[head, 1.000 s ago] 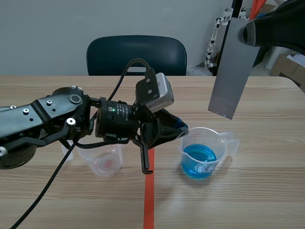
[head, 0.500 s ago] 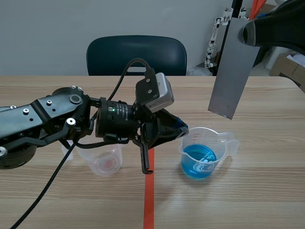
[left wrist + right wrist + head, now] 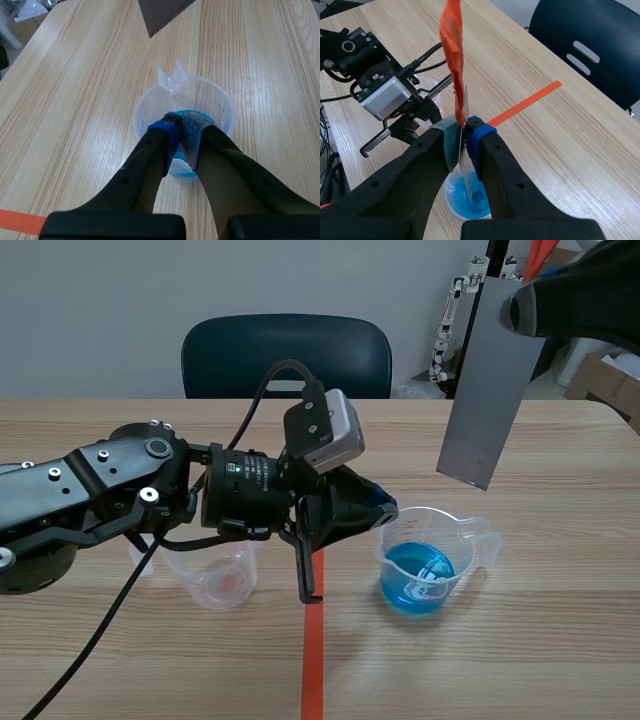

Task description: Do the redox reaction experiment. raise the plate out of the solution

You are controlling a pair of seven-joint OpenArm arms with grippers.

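Matte black left arm (image 3: 100, 490) with silver screws, a green light, looping black cable (image 3: 287, 365), grey wrist camera (image 3: 325, 435); its end effector (image 3: 187, 125) has thick fingers, one blue-padded.

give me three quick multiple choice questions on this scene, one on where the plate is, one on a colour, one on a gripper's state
1. Where is the lower end of the plate?
A. dipped in the solution
B. in the air above the beaker
C. lying flat beside the beaker

2. What colour is the solution in the beaker?
A. blue
B. yellow
C. colourless

3. How does the right gripper stand?
A. open beside the plate
B. shut on nothing
C. shut on the plate

Answers:
1 B, since the scene view shows open space between the plate's lower edge and the beaker's rim.
2 A, since the liquid looks blue in all three views.
3 C, since the right wrist view shows the plate pressed between the two fingers.
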